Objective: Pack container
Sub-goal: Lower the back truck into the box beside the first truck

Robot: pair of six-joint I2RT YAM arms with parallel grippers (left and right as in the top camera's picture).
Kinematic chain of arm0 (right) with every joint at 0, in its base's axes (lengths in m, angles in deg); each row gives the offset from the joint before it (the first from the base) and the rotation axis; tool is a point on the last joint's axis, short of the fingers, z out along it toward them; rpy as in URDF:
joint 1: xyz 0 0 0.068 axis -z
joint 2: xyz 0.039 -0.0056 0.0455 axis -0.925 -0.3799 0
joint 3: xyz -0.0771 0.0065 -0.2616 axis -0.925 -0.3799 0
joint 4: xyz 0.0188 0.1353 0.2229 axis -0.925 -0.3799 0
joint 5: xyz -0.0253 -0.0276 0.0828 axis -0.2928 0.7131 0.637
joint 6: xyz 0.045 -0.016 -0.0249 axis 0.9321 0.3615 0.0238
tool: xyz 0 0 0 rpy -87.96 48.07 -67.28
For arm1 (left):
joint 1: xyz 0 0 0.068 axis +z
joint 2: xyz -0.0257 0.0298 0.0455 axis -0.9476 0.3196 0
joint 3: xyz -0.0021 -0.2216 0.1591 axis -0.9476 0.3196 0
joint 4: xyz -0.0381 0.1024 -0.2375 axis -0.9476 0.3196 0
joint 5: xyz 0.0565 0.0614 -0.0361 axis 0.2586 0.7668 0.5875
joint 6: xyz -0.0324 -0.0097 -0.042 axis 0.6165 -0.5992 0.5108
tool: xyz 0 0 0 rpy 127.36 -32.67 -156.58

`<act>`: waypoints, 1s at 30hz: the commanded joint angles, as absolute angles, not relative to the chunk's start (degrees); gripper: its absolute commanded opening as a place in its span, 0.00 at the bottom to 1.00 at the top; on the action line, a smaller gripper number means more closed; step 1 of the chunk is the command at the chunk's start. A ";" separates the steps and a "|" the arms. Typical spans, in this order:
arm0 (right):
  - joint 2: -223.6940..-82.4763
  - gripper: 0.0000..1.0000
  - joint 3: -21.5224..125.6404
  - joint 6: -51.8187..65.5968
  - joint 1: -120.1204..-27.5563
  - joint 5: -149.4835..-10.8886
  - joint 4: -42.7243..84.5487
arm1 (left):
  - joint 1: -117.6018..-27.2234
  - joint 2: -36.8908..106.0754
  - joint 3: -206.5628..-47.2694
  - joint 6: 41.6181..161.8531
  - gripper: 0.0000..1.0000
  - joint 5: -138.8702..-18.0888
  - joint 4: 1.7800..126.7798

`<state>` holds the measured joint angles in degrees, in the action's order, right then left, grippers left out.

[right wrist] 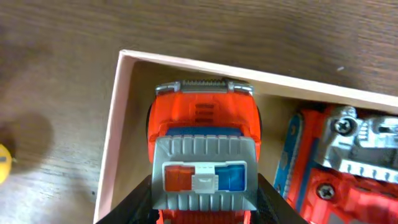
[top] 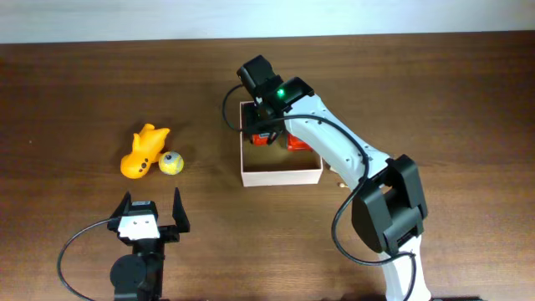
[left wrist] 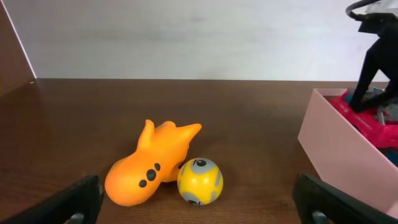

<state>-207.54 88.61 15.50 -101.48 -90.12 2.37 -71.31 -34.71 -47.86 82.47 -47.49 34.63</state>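
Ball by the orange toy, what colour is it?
The ball is yellow with grey spots, best in the left wrist view.

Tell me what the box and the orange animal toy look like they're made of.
The container looks like thin cardboard: matte pale pink outside, brown inside, flat walls with crisp edges. The orange toy looks like soft rubber or vinyl, going by its smooth, slightly glossy, rounded moulded body; which of the two is unclear.

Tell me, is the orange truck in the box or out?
In. The orange truck is inside the container, between its pale pink walls, next to another red toy. Whether it touches the floor: cannot tell.
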 commanded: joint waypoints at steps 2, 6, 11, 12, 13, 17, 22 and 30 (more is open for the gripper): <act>-210.19 0.38 88.31 17.49 -101.80 -90.08 3.00 | -71.46 -35.14 -47.58 82.62 0.99 -48.12 34.67; -210.95 0.38 88.31 17.49 -101.80 -90.14 3.24 | -71.46 -35.14 -47.58 82.62 0.99 -48.10 34.67; -211.41 0.38 88.31 17.49 -101.78 -90.14 4.79 | -71.46 -35.14 -47.58 82.62 0.99 -48.12 34.67; -211.59 0.38 88.31 17.49 -101.80 -90.14 5.19 | -71.46 -35.14 -47.58 82.62 0.99 -48.12 34.67; -211.72 0.39 88.31 17.49 -101.78 -90.14 5.67 | -71.46 -35.14 -47.58 82.62 0.99 -48.12 34.67; -212.02 0.55 88.31 17.47 -101.78 -90.16 6.58 | -71.46 -35.14 -47.58 82.62 0.99 -48.12 34.67; -212.02 0.59 88.33 17.47 -101.72 -90.16 7.48 | -71.46 -35.14 -47.58 82.62 0.99 -48.12 34.67; -211.78 0.59 90.98 16.40 -101.67 -90.16 5.38 | -71.46 -35.14 -47.58 82.62 0.99 -48.12 34.67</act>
<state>-211.50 88.75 17.07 -101.48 -90.05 6.41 -71.31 -34.71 -47.86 82.47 -47.49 34.63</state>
